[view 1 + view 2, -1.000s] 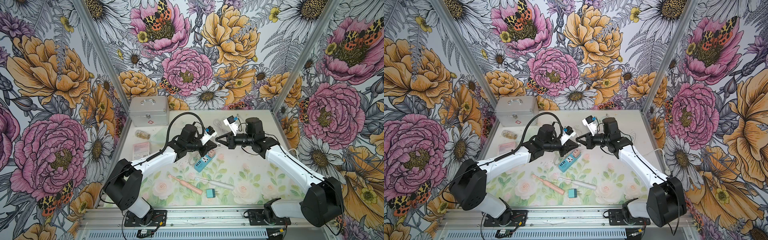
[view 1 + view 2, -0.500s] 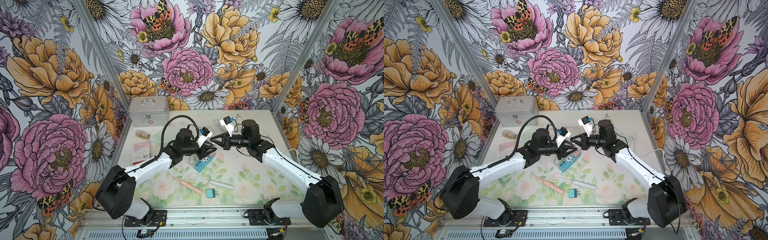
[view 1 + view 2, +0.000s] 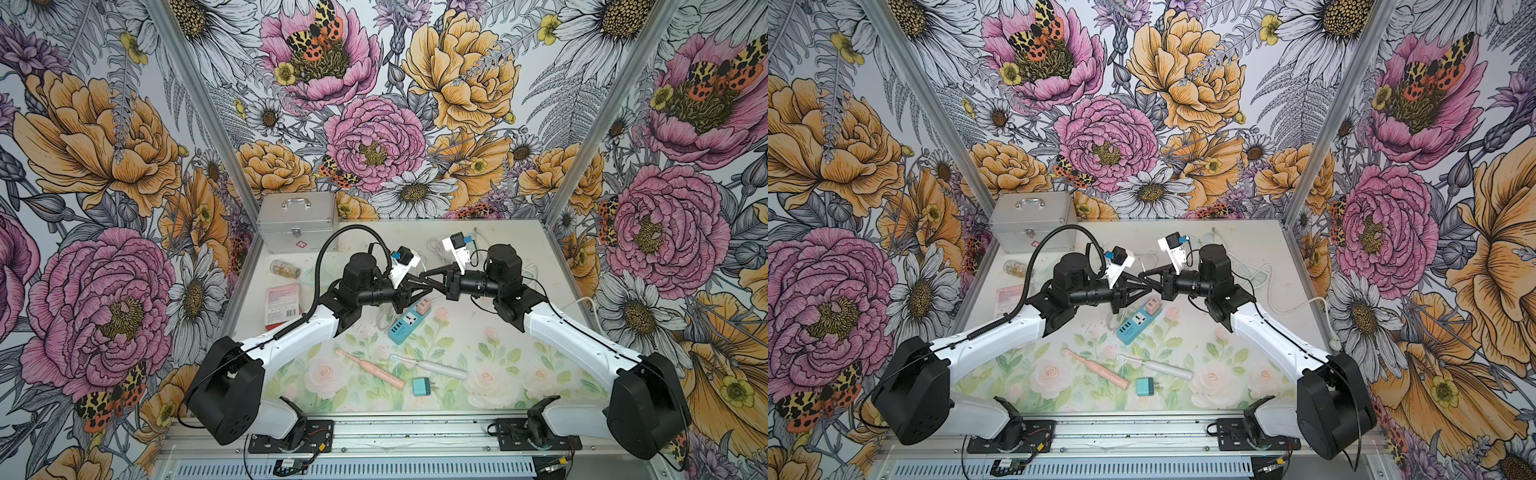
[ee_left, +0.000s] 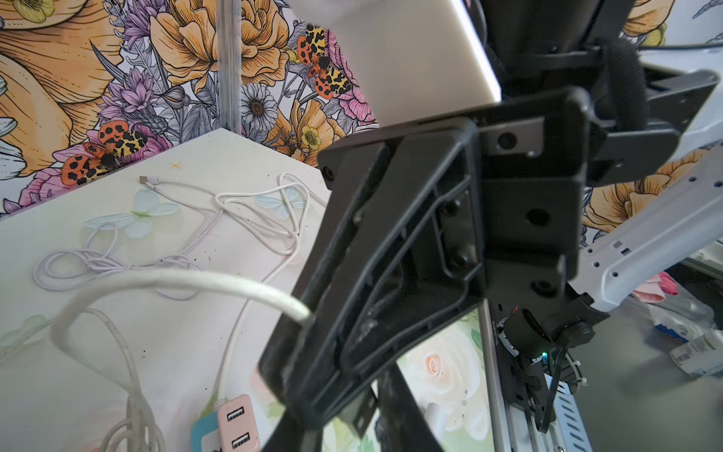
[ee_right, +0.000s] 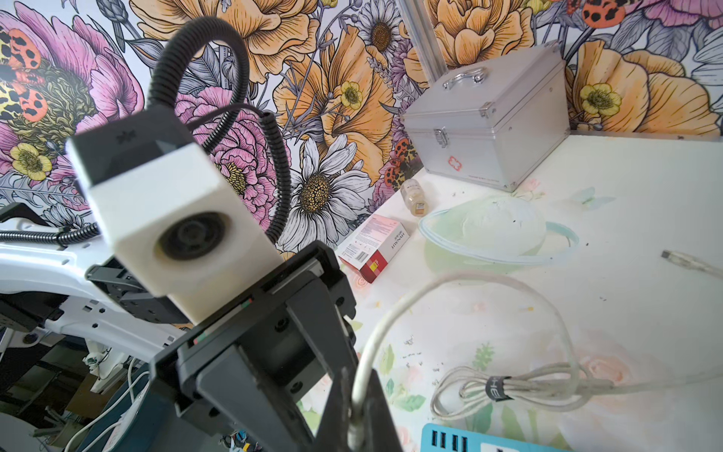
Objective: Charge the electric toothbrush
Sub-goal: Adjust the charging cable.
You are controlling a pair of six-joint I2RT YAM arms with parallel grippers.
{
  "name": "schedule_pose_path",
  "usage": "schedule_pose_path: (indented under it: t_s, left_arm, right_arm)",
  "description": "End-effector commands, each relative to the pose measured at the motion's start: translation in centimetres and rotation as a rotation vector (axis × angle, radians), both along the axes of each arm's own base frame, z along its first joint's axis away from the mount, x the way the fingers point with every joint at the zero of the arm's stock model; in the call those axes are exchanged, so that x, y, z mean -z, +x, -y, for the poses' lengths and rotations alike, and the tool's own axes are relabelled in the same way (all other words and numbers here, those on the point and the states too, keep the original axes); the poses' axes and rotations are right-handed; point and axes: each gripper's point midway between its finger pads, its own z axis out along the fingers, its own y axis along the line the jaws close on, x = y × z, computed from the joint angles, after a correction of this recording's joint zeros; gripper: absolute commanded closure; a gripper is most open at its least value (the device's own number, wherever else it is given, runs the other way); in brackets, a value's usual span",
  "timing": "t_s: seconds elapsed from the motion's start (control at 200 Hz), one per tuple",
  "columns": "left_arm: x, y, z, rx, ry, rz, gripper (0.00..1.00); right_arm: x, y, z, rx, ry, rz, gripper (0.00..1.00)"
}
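- The right tool is pressed together on the end of a thick white cable, which arcs away and drops to its strap-bound coil on the worktop; the left tool meets it tip to tip, and its jaws are slightly spread, not gripping.
- The cable looks light and limp, with some spring in the loop; a hold just behind the plug is probably the only one that steers the tip.
- Beneath the two tools sits the blue power strip, a pink adapter plugged into its far end.
- Nearer the front edge lie a pink toothbrush and a white toothbrush, both flat and close together; which one is to be charged cannot be told.
- Either should handle as light, stiff and smooth, and is apt to roll; mid-handle looks the safer hold, clear of the bristles and of the butt end, where a charging socket probably sits.
- A teal plug rests just beside both handles and may crowd a grasp there.
- A thin white lead tangles at the back; a metal case, a small bottle and a red-and-white box stand close together along the left side.
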Motion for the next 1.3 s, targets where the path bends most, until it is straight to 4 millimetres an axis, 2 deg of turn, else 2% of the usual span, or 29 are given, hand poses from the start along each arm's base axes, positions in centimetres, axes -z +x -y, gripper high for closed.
schedule_pose_path:
  t_s: [0.0, 0.08, 0.14, 0.215, 0.29, 0.42, 0.54, 0.69, 0.811, 1.021, 1.296]
  left_arm:
    - [-2.2, 1.2, 0.0, -0.038, -0.055, 0.038, 0.85]
    - [-2.0, 1.4, 0.1, -0.042, -0.054, 0.032, 0.9]
    - [-1.6, 1.6, 0.0, -0.054, -0.047, 0.026, 1.0]
    - [-1.0, 1.7, -0.2, -0.06, -0.02, 0.017, 1.0]
    - [0.2, 1.6, -0.3, -0.055, 0.043, 0.021, 1.0]
    - [1.9, 0.6, 0.0, 0.009, 0.162, 0.034, 1.0]
    - [1.7, 0.1, 0.3, 0.045, 0.184, 0.064, 1.0]
    - [2.0, 0.2, 0.1, 0.052, 0.216, 0.078, 1.0]
    - [1.5, 0.2, 0.3, 0.065, 0.212, 0.083, 1.0]
    - [1.4, 0.2, 0.4, 0.075, 0.219, 0.087, 1.0]
    - [0.9, -0.2, 1.0, 0.112, 0.208, 0.098, 1.0]
  right_arm:
    - [-1.2, -0.7, -0.2, -0.023, 0.034, 0.036, 1.0]
    - [-1.4, -0.7, -0.1, -0.021, 0.033, 0.046, 1.0]
    - [-1.5, -0.7, 0.0, -0.023, 0.035, 0.044, 1.0]
    - [-1.5, -0.5, 0.3, -0.015, 0.024, 0.038, 1.0]
    - [-1.5, -0.3, 0.8, -0.002, -0.003, 0.015, 0.85]
    - [-1.4, -0.3, 1.5, -0.008, -0.047, -0.06, 0.76]
    - [-0.8, -0.7, 1.4, -0.047, -0.07, -0.134, 0.71]
    - [-1.1, -1.0, 1.7, -0.064, -0.101, -0.166, 0.73]
    - [-0.1, -1.5, 1.7, -0.093, -0.141, -0.19, 0.73]
    - [0.4, -2.1, 1.4, -0.143, -0.155, -0.207, 0.75]
    - [1.3, -1.6, 1.6, -0.125, -0.208, -0.186, 0.75]
